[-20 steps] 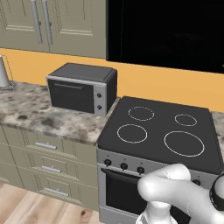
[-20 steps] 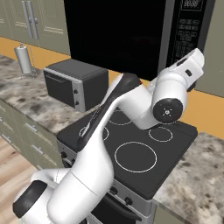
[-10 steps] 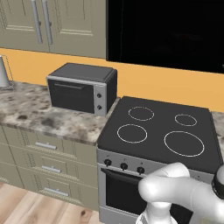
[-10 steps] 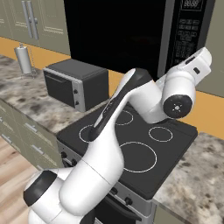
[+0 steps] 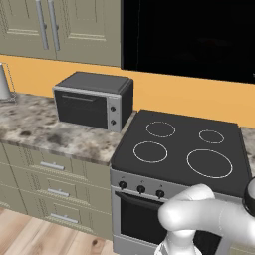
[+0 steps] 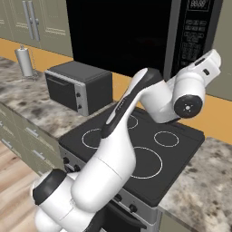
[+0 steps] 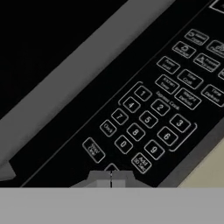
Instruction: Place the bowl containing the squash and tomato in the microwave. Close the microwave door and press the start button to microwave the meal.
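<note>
The black microwave [image 6: 122, 36] hangs above the stove, and its glossy door [image 5: 189, 37] lies flush and closed. The door's grey bar handle [image 7: 65, 92] runs diagonally beside the control panel [image 7: 148, 122] with its number keys. My gripper [image 7: 110, 177] is shut with nothing in it, its tips close to the lower end of the keypad and partly covering a button there. In the right base view my hand [image 6: 204, 68] is raised against the panel [image 6: 195, 34]. The bowl, squash and tomato are hidden.
A grey-topped toaster oven [image 5: 92, 99] sits on the speckled counter [image 5: 45, 132] left of the black stovetop [image 5: 184, 149]. A paper towel roll [image 6: 25, 61] stands at the far left. Cabinets [image 5: 60, 25] hang to the left of the microwave.
My hand has shifted a little to the right, in front of the microwave's control panel. The gripper has stayed shut.
</note>
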